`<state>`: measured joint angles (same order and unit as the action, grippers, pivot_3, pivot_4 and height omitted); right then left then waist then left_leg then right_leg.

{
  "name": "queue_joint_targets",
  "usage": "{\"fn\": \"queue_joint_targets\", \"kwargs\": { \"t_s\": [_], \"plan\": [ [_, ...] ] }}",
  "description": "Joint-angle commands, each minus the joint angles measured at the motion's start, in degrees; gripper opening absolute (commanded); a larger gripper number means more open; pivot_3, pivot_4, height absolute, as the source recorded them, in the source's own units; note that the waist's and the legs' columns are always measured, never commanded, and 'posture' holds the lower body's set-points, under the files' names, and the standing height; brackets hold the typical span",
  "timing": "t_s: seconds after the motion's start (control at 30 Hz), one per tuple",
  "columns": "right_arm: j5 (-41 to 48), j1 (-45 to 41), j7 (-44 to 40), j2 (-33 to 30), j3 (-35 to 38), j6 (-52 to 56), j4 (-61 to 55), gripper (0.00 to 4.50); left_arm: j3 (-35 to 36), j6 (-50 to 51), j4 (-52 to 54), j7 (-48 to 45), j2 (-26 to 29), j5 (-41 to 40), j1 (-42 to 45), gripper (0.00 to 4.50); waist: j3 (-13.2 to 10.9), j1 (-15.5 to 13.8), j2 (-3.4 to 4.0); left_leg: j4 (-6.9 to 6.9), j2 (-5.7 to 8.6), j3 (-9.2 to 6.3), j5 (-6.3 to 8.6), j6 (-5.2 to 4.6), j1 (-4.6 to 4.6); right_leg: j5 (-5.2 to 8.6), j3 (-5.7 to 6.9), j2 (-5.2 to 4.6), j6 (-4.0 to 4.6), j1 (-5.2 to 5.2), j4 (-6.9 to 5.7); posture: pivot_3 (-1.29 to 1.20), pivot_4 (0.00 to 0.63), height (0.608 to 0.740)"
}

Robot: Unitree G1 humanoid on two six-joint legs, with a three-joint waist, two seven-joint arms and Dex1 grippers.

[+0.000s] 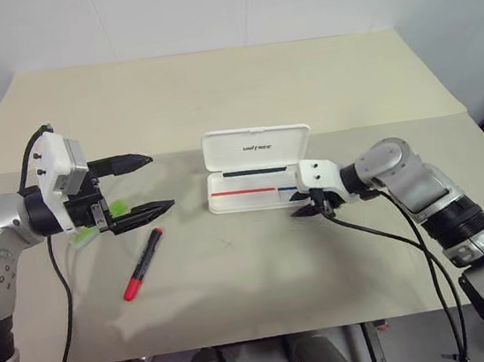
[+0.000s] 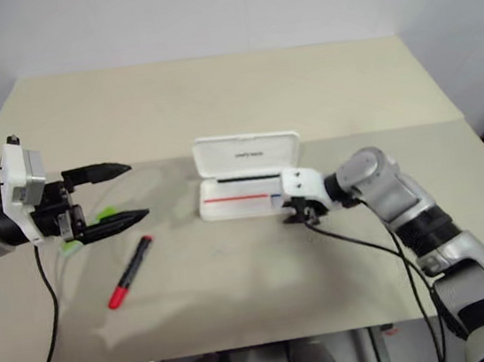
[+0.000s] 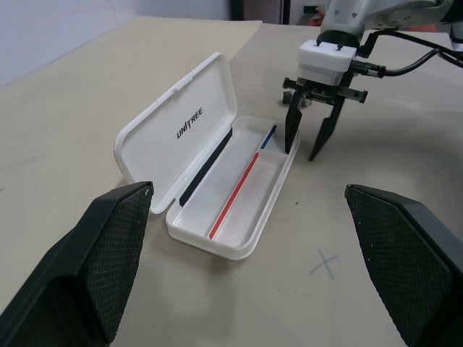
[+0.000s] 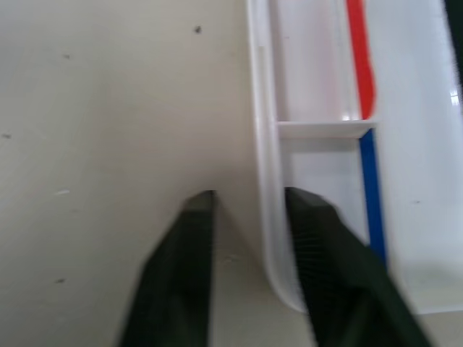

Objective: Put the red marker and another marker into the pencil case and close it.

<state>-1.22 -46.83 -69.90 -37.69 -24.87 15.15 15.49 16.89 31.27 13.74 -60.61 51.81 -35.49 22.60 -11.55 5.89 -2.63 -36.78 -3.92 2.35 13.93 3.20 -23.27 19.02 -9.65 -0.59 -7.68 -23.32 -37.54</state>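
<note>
The red marker lies nearest the camera, flat on the table, red cap toward the near edge and its long axis slanting up toward the case. Just above and left of it hangs the left gripper, jaws spread wide and holding nothing, its fingers pointing across the table toward the case. The green marker shows as a lime sliver behind that gripper's lower finger, mostly hidden, so its lie cannot be told.

The case stands open at mid-table, lid upright at the back, tray empty but for its printed red and blue lines. At its right end the right gripper has its jaws narrowed around the tray's near wall at the corner, one finger inside and one outside; whether they pinch it yet I cannot tell.

Both markers lie well to the left of the case, so the left arm is plainly the nearer one. To take the red marker, its fingers would probably need to tip downward and straddle the barrel crosswise.
</note>
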Motion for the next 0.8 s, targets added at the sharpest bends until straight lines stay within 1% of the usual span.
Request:
{"fn": "queue_joint_targets", "kwargs": {
  "t_s": [0.03,0.07,0.23,0.3,0.43,0.6,0.8],
  "plan": [
    [-2.1,-0.9,0.4,0.6,0.2,-1.1,2.2,0.22,2.0,-0.2,2.2,0.7,0.8,-1.1,-0.2,4.5,0.0,0.5,0.0,-0.07,0.0,-0.02,0.0,0.0,0.0,0.0,0.01,0.0,0.0,0.04,-0.03,0.0,0.15,0.74],
    [-2.0,-0.9,0.0,0.7,0.3,-1.2,2.1,0.02,2.0,-0.2,2.3,0.8,0.9,-1.1,-0.3,4.5,0.0,0.5,0.0,-0.13,0.0,-0.04,0.0,0.0,0.0,-0.01,0.01,0.0,-0.01,0.06,-0.05,0.0,0.15,0.74],
    [-0.7,-0.7,0.1,1.5,2.3,-0.4,0.7,0.02,1.3,-0.4,1.9,1.0,0.9,-1.0,0.4,4.5,0.0,0.6,0.0,-0.2,0.0,-0.07,0.0,0.0,0.0,-0.02,0.02,0.0,-0.03,0.1,-0.06,0.0,0.15,0.74],
    [0.2,-0.3,-1.3,1.1,2.6,-0.7,-0.6,0.02,1.0,-0.5,1.7,1.0,0.8,-0.9,0.7,4.5,0.0,0.6,0.0,-0.19,0.0,-0.08,0.0,0.0,0.0,-0.02,0.02,0.0,-0.03,0.09,-0.07,0.0,0.15,0.74],
    [3.6,2.3,-4.5,-0.8,4.8,-0.9,-6.8,0.02,0.1,-0.9,0.8,0.6,0.6,-0.5,1.7,4.5,0.0,0.5,0.0,-0.09,0.0,-0.09,0.01,0.0,-0.03,0.0,0.03,0.0,-0.02,0.04,-0.06,0.0,0.15,0.74],
    [5.5,8.1,-7.0,-5.7,6.4,0.7,-16.8,0.02,-1.2,-1.5,-0.6,0.1,0.3,0.0,3.0,4.5,0.0,0.4,0.01,-0.01,0.0,-0.08,0.05,0.01,-0.09,0.03,0.04,0.0,-0.03,-0.02,0.02,0.0,0.15,0.74],
    [6.0,16.4,-6.3,-10.1,7.3,1.7,-27.0,0.02,-2.6,-2.3,-1.6,-0.4,0.1,0.3,3.6,4.5,0.0,0.4,0.0,-0.04,0.0,-0.09,0.06,0.01,-0.1,0.04,0.03,0.0,-0.03,-0.02,0.03,0.0,0.15,0.74]
  ]
}}
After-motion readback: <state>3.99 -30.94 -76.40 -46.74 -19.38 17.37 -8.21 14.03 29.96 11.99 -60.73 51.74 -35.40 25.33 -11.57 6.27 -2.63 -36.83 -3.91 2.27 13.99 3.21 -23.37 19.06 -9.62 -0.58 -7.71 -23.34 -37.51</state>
